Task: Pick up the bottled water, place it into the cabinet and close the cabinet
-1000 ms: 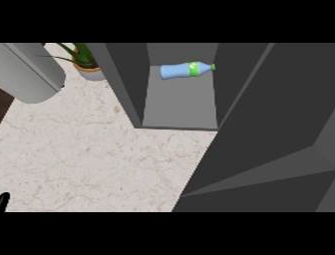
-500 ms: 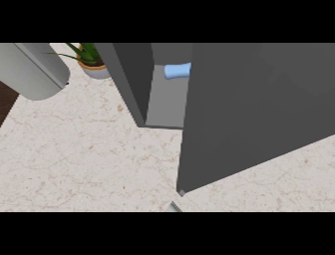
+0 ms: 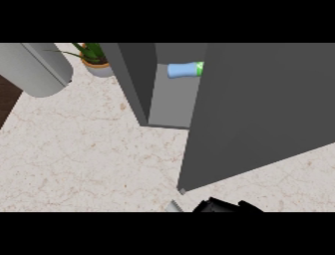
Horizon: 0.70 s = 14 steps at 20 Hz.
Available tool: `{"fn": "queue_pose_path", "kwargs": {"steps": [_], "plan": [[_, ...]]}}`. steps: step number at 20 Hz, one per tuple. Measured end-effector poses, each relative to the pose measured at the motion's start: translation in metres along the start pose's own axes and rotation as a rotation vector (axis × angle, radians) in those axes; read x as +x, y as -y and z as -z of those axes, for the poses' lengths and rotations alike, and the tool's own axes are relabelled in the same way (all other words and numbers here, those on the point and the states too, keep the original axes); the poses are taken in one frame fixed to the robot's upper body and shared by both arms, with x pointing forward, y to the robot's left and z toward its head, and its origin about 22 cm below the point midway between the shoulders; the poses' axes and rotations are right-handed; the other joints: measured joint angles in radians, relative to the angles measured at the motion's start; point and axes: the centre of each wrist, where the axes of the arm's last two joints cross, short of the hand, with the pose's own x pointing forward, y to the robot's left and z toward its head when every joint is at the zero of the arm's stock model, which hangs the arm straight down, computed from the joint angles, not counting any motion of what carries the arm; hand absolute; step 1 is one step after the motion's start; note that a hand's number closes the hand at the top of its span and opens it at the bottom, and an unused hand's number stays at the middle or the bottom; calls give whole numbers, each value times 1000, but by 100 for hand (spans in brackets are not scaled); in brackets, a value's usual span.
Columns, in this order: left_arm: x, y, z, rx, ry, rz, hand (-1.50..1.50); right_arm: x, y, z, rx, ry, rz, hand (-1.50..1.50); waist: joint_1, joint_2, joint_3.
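Right hand (image 3: 226,205): one entry. You see only a black upper portion of it, rising from the view's lower edge. It sits just below the near bottom corner of the cabinet door (image 3: 273,114), a little to that corner's right. You cannot tell whether it touches the door. A small grey piece shows just to its left, the cabinet door's handle.

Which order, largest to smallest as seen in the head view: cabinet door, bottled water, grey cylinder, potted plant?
1. cabinet door
2. grey cylinder
3. potted plant
4. bottled water, partly hidden behind the door
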Motion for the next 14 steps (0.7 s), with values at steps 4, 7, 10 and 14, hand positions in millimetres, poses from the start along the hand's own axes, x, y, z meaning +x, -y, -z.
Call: {"fn": "queue_pose_path", "kwargs": {"steps": [4,7,10,14], "plan": [[7,-7,-3,-1,0,-8,-150,7,12,34,-53,76,114,150,9,-3,-1],[14,-15,-5,6,11,-16,-150,14,26,62,-78,105,184,150,2,-6,-1],[23,-19,-12,22,18,-13,-150,21,50,87,-89,117,221,150,-9,-10,-1],[32,-26,-18,35,27,-17,-150,29,77,123,-80,100,248,150,-22,-11,0]]}}
